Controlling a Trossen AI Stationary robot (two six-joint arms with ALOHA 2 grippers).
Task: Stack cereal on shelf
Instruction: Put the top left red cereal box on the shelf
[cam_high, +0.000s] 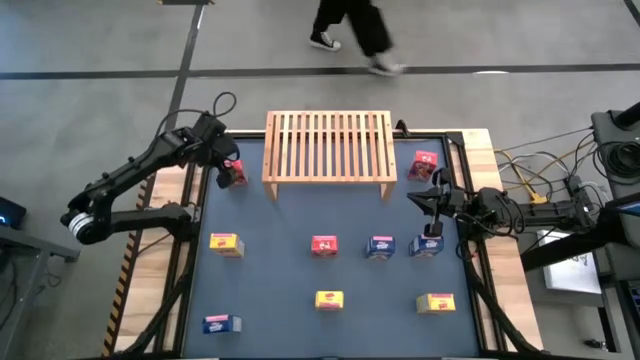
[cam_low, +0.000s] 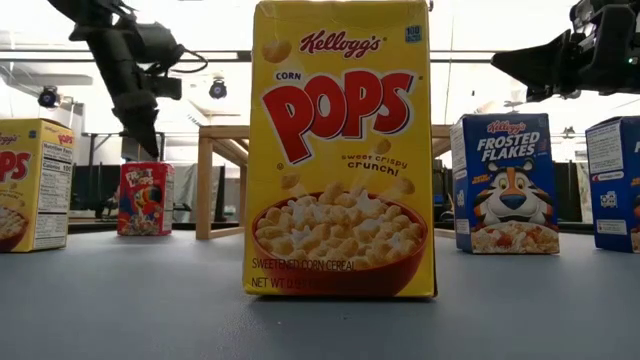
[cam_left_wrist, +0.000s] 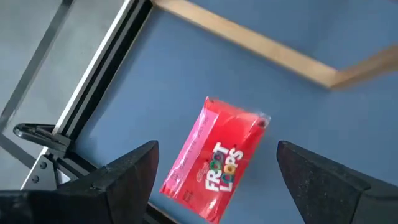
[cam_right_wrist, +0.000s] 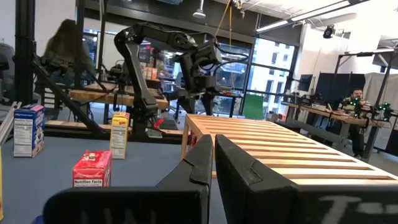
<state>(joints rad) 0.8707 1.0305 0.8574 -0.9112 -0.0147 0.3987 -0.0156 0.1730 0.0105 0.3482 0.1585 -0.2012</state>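
Note:
The shelf (cam_high: 328, 148), a light wooden slatted rack, stands on its short legs at the table's far middle. Just left of it a red cereal box (cam_high: 234, 175) stands upright on the blue table. My left gripper (cam_left_wrist: 216, 149) hangs open above this box (cam_left_wrist: 217, 158), pointing steeply down, one finger on either side and clear of it. Several more cereal boxes stand apart on the table: red (cam_high: 425, 162), red (cam_high: 323, 245), yellow (cam_high: 226, 243), blue (cam_high: 380, 247). My right gripper (cam_high: 428, 200) is shut and level at the right, above a blue box (cam_high: 428, 245).
More boxes stand near the front edge: yellow (cam_high: 329, 299), yellow (cam_high: 436, 302), blue (cam_high: 221, 323). The table's black frame rail (cam_left_wrist: 93, 68) runs close to the red box at the left. A person (cam_high: 350, 30) walks beyond the far edge. Cables (cam_high: 540, 170) lie at the right.

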